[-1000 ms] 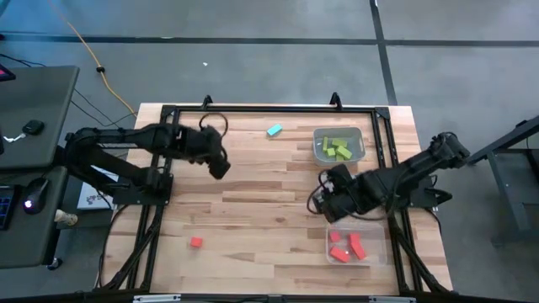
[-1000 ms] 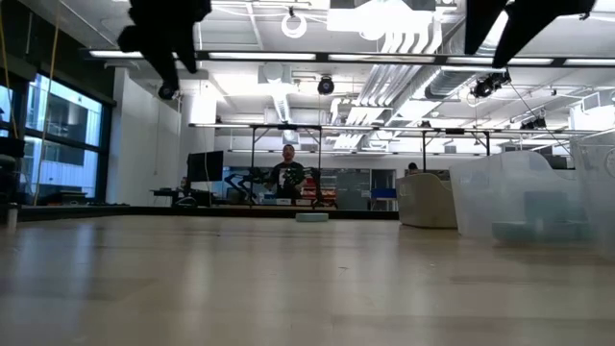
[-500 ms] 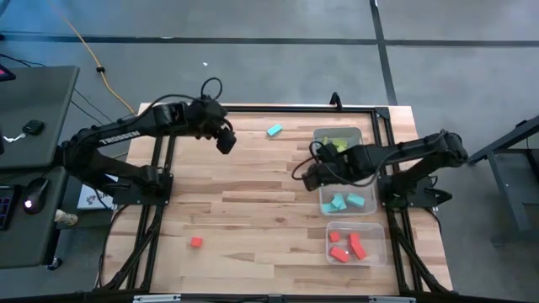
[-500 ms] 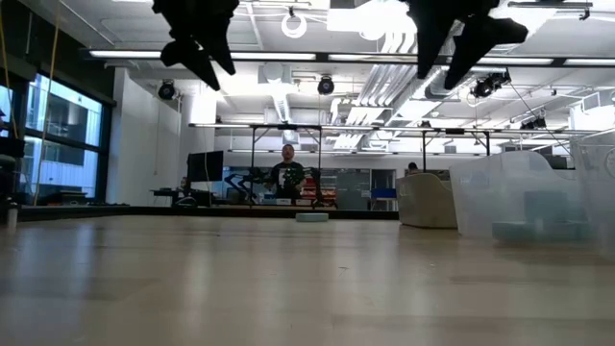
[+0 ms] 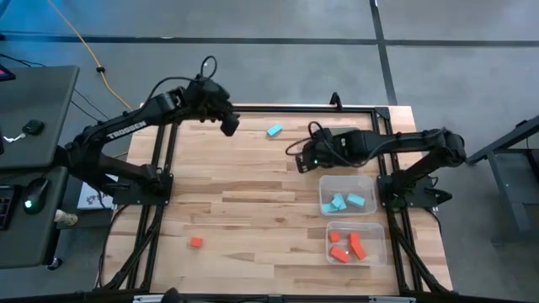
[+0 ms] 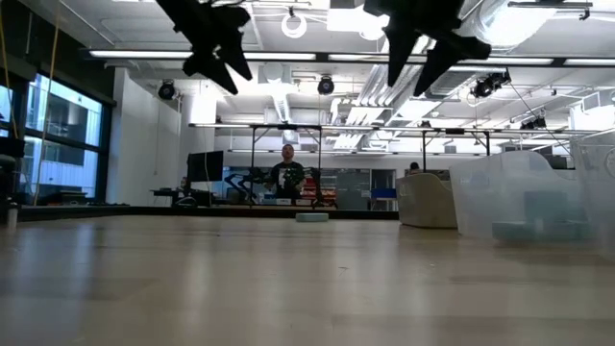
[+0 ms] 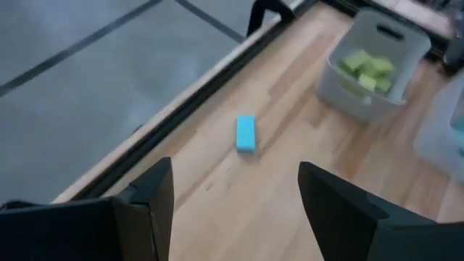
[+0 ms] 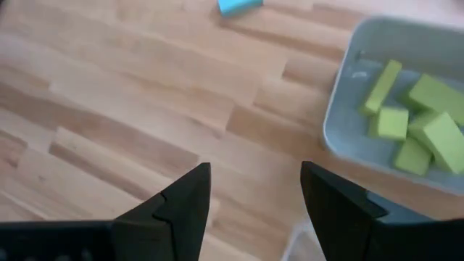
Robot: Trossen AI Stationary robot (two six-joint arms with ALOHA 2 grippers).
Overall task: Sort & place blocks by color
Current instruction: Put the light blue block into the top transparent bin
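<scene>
We hold the open left gripper [image 5: 229,126] nearest the light blue block [image 5: 274,130], which lies rightward, lengthwise ahead.

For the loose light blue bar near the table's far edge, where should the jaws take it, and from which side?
Probably across its two long sides at mid-length, coming straight down. The light blue bar lies flat and alone on the bare table, clear of the green-block bin, so both long faces are free. The left gripper, jaws open, already faces it.

White "TROSSEN" lettering along the left arm [image 5: 126,133], no other text legible
</scene>
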